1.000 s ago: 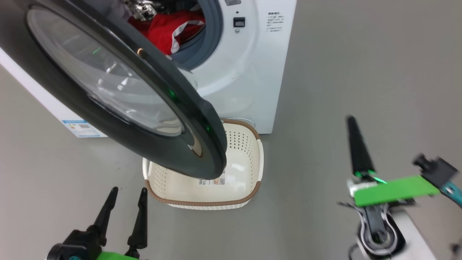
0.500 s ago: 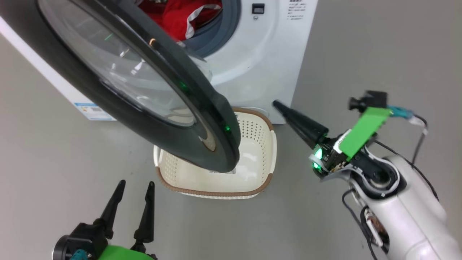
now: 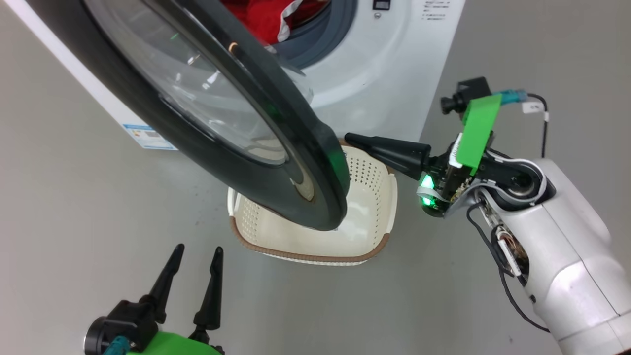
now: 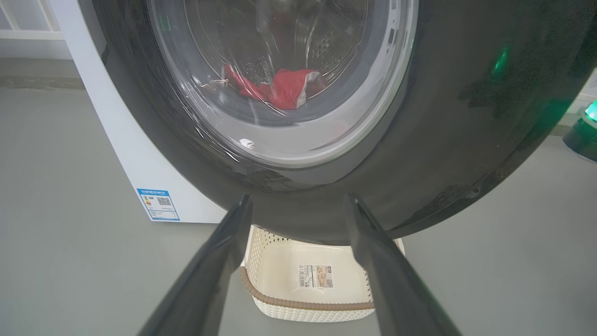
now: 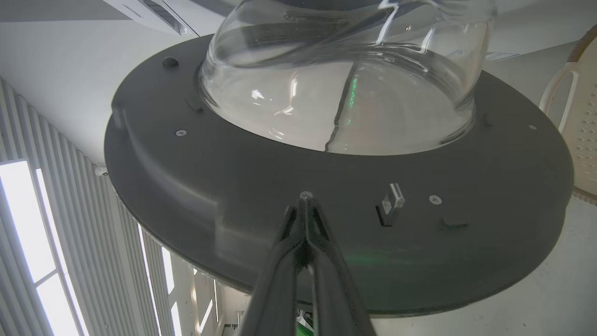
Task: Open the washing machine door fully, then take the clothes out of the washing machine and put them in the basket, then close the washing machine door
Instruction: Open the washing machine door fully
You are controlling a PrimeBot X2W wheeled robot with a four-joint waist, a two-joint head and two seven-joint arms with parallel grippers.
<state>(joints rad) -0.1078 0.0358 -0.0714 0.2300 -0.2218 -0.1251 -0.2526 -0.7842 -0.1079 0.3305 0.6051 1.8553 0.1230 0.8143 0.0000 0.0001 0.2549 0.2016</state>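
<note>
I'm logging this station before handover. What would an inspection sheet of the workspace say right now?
Surface: grey floor, no spills seen.
Job's things: door partly open, hanging over the basket; no clothes in the basket; red clothes inside the washing machine.
Clutter: nothing seen.
Grippers: left gripper open, holding nothing; right gripper shut, tip at the door's inner side, contact unclear.
Cables: black cable loops off the wrist camera.
Surroundings: slatted panels with bright strips, seen in the right wrist view.
</note>
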